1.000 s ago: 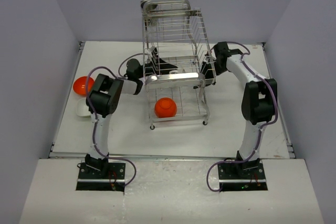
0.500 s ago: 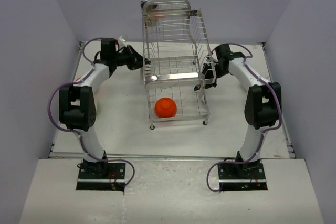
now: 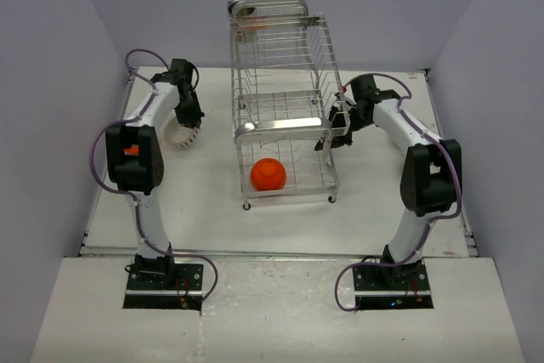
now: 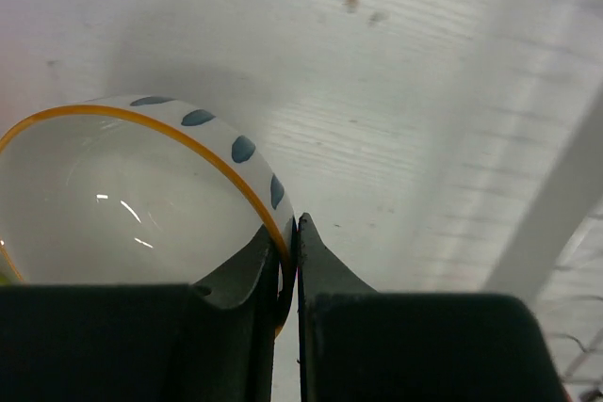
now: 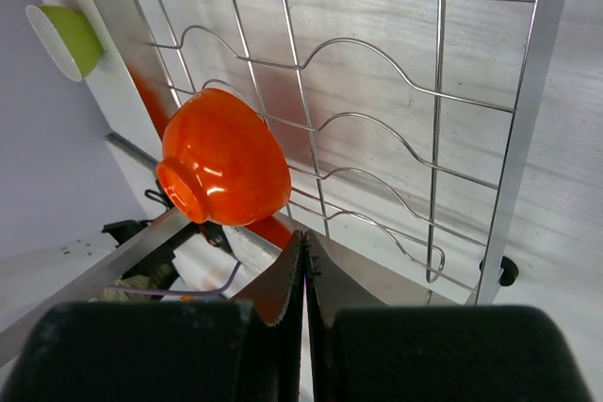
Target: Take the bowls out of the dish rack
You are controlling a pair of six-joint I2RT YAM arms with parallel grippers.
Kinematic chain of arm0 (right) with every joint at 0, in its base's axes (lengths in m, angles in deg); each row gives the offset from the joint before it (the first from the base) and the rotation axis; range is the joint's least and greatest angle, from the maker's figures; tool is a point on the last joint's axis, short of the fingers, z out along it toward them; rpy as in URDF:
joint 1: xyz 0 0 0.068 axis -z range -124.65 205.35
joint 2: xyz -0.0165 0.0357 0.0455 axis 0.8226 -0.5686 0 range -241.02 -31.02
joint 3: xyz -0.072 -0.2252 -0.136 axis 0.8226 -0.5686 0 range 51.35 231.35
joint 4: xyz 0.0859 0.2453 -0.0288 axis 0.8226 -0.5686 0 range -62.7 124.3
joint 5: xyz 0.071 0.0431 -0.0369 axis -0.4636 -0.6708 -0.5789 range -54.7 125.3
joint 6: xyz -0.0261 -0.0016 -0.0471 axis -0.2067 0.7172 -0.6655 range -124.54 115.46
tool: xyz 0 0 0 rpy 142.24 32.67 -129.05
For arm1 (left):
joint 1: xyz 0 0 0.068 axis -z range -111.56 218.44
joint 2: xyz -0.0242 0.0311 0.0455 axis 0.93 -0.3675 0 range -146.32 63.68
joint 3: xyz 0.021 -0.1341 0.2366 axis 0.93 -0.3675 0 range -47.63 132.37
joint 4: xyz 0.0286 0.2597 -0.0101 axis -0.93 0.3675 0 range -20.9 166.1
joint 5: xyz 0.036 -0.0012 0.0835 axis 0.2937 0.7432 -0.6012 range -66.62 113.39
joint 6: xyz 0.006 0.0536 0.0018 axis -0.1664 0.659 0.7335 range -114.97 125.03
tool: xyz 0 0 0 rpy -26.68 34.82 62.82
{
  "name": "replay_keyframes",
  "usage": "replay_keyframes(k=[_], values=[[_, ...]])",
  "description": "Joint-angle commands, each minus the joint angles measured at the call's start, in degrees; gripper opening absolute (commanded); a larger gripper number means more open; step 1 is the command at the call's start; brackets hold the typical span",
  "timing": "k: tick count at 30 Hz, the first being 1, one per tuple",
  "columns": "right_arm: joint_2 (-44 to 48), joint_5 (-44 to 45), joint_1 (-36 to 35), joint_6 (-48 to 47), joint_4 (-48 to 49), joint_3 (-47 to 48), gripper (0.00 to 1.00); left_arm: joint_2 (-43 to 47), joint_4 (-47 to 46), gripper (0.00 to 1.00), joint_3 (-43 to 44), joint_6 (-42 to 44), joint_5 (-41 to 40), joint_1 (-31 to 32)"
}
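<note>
Left hand point(image 4: 294, 228) with bowl point(image 4: 141, 204), now leftward

Shiny chrome wire dish rack point(image 3: 285, 127); glossy glazed orange bowl point(image 5: 224, 159); smooth, glossy white bowl point(image 4: 113, 209); matt, faintly grained surface point(image 4: 424, 91).

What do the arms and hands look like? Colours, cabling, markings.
The left arm and right arm have white links, chunky black joint housings and black base plates. A purple cable loops along each. The left elbow housing carries a small orange mark. The left hand and right hand have dark, wedge-shaped fingers tapering to thin tips.
</note>
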Motion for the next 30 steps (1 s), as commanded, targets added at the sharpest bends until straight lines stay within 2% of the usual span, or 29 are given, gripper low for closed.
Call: replay_keyframes(k=[1,9,13,30], values=[[3.3,-1.0,-0.1,0.2,0.9,-0.7,0.0,-1.4,6.0,0.0,2.9,3.3,-12.8,0.1],[4.0,-1.1,-0.1,0.6,0.8,-1.7,0.0,-5.7,5.9,0.0,5.8,5.3,-16.4,-0.4],[4.7,-0.8,-0.1,0.7,0.5,-2.3,0.0,-8.6,6.8,0.0,10.3,5.8,-16.4,-1.9],[10.1,-1.5,-0.1,1.8,-1.9,-4.7,0.0,-22.5,3.6,0.0,27.8,9.9,-10.4,-4.6]])
